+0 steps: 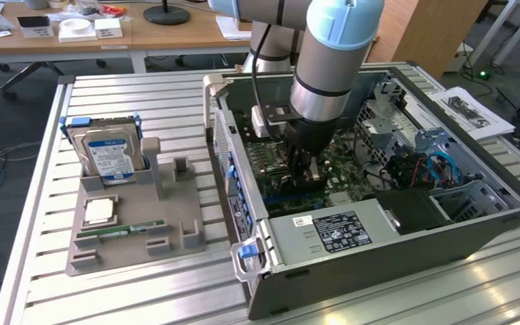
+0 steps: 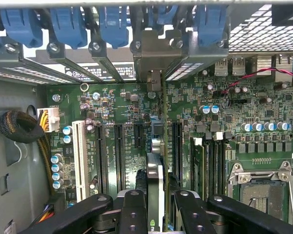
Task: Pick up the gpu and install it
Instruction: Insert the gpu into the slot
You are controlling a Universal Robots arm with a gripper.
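Hard drive (image 1: 106, 157) with a blue label stands upright in the grey holder tray (image 1: 133, 233), well off toward the exterior view's left of the gripper (image 1: 300, 177); below it on the same tray lie a silver-topped processor (image 1: 100, 211) and a thin green memory stick (image 1: 120, 231). Just beside the tray, the open computer case (image 1: 368, 264) lies on the slatted metal table (image 1: 133, 298), and the arm (image 1: 332, 61) reaches down into it. The gripper is inside the case, low over the green motherboard (image 1: 341, 169).

In the wrist view, the two black fingers (image 2: 132, 209) stand narrowly apart and are letting go of the gpu (image 2: 155, 190), which stands edge-on between them, its silver bracket end (image 2: 155, 53) running up to the rear slot openings of the case. The card stands upright over the motherboard (image 2: 122, 102), in line with the black expansion slots (image 2: 118, 156); whether it is fully seated cannot be told. To one side of the gripper there is a white slot (image 2: 79, 153) and a bundle of sleeved cables (image 2: 19, 126); to the other side, the memory slots (image 2: 210, 161) and the empty processor socket (image 2: 259, 187).
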